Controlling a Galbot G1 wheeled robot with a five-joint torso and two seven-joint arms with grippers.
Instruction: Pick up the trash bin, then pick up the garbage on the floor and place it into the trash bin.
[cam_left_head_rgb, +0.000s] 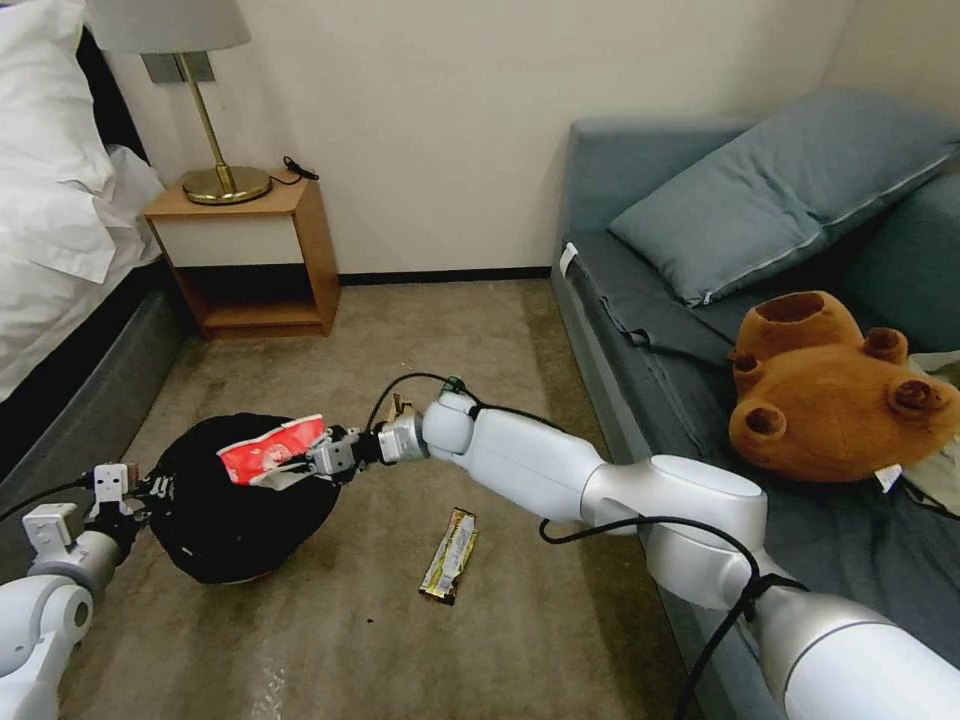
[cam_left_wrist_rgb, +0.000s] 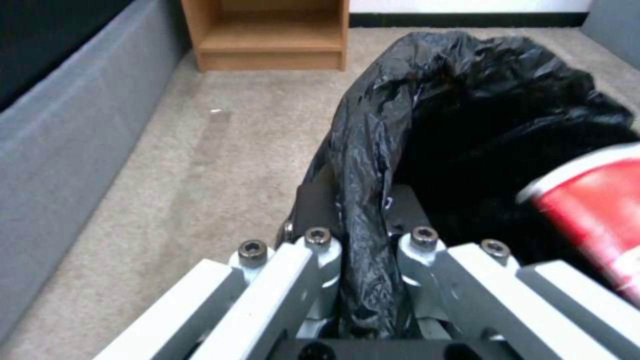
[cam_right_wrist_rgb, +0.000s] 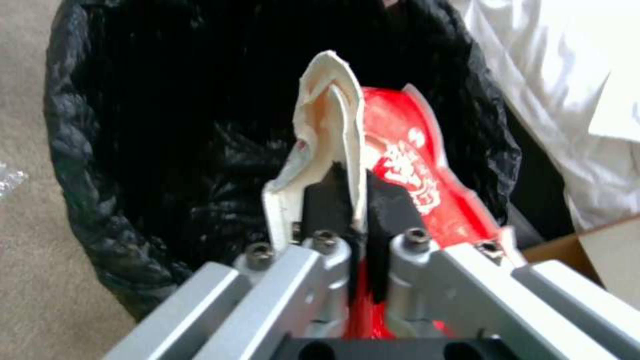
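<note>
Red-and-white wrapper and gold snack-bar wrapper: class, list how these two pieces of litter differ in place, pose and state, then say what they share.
1. The red-and-white wrapper is pinched in the right gripper over the trash bin; the gold snack-bar wrapper lies free on the carpet.
2. The red-and-white wrapper is bent and crumpled; the gold snack-bar wrapper lies flat, long and narrow.
3. Only the gold one is beside the bin, apart from it.
Both remain outside the bin's bag.

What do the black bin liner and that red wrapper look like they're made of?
The liner looks like thin glossy plastic film: it crinkles and glints. The red wrapper, pinched by the right gripper, seems to be printed plastic or coated paper, creased, with a white inside.
</note>
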